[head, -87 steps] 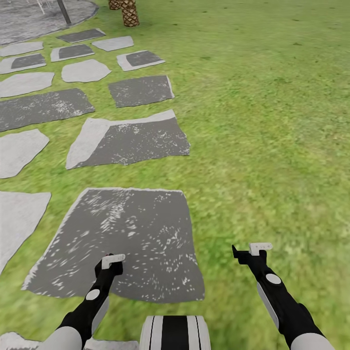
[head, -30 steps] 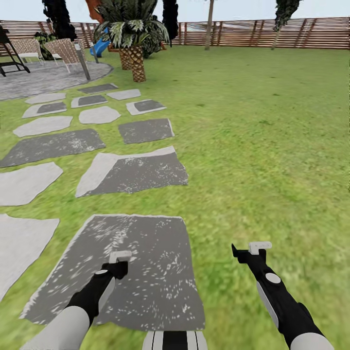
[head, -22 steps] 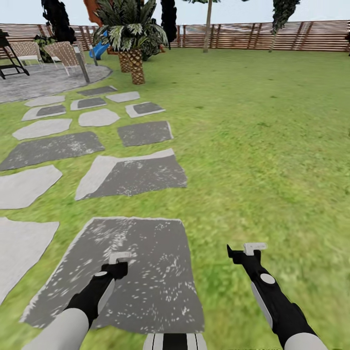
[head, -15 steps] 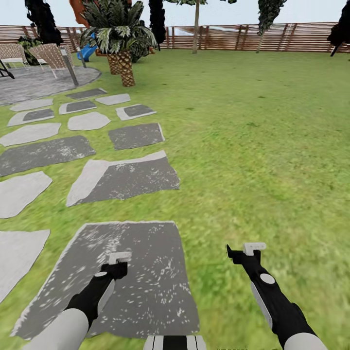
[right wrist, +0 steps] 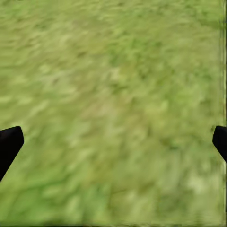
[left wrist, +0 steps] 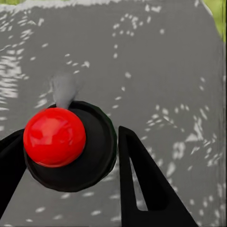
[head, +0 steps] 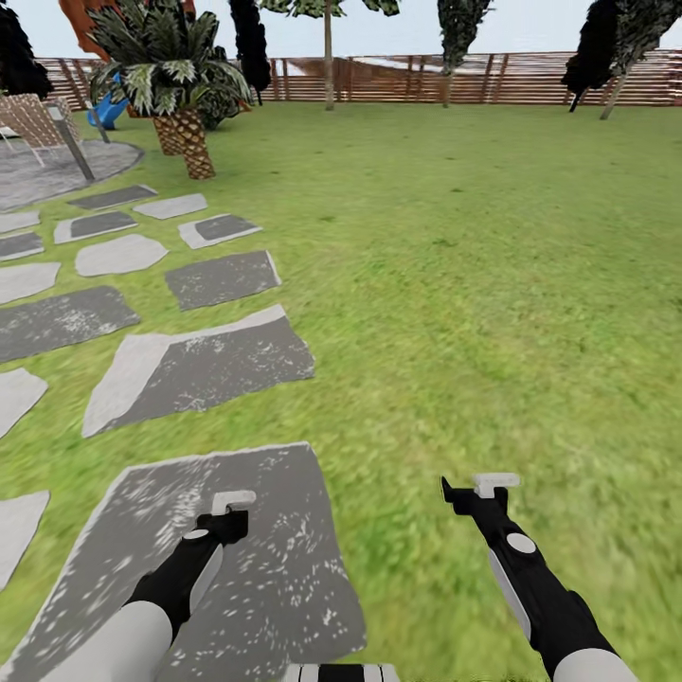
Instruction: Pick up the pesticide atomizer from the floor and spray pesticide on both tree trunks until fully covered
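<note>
The pesticide atomizer (left wrist: 54, 137), a red knob on a round black cap, sits between the black fingers of my left gripper (left wrist: 71, 161), which is shut on it. In the head view the left gripper (head: 230, 511) hangs low over a grey stone slab (head: 256, 568), and the atomizer is hidden beneath it. My right gripper (head: 474, 493) is open over the grass, fingers spread wide (right wrist: 113, 142), with nothing in it. Far off by the wooden fence (head: 530, 80) stand two trees with pale trunks, one (head: 329, 66) left of the other (head: 447, 87).
Grey stepping stones (head: 204, 365) run along the left. A palm with a scaly trunk (head: 189, 142) stands beyond them, next to a paved patio with a chair (head: 38, 123). All-black trees (head: 592, 52) rise at the fence. Open lawn (head: 493, 284) stretches ahead and right.
The whole view first tilted up from the ground, then swung right, so stones and palm slid left in the picture. Both arms hold much the same pose.
</note>
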Controlling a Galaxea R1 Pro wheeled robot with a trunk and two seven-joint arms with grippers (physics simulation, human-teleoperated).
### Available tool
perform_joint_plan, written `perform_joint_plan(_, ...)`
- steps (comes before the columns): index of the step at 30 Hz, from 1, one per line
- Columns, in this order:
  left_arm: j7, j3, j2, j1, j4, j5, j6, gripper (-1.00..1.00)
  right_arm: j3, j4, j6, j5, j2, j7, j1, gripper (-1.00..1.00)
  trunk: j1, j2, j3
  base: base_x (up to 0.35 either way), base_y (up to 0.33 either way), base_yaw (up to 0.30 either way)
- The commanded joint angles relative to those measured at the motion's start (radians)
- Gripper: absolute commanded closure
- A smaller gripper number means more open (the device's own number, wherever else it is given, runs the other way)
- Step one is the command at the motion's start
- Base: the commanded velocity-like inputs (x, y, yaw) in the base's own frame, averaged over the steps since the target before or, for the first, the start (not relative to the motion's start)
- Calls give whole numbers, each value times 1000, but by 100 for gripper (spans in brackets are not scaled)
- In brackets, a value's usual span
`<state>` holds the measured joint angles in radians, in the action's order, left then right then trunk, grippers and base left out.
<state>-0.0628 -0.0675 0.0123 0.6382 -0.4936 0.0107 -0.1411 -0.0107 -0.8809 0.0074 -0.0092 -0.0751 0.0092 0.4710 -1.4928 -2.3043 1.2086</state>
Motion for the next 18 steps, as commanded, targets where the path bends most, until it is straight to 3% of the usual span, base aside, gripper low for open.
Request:
perform_joint_plan(1, 0, 0, 0, 0, 0, 0, 0, 100, 0, 0, 0, 0, 0, 0, 0, -100, 4, 7, -3, 0, 0, -293)
perform_joint_plan(18, 1, -2, 2, 1, 1, 0, 14, 100, 0, 0, 0, 0, 1, 0, 0, -100, 69, 126, -57, 0, 0, -298)
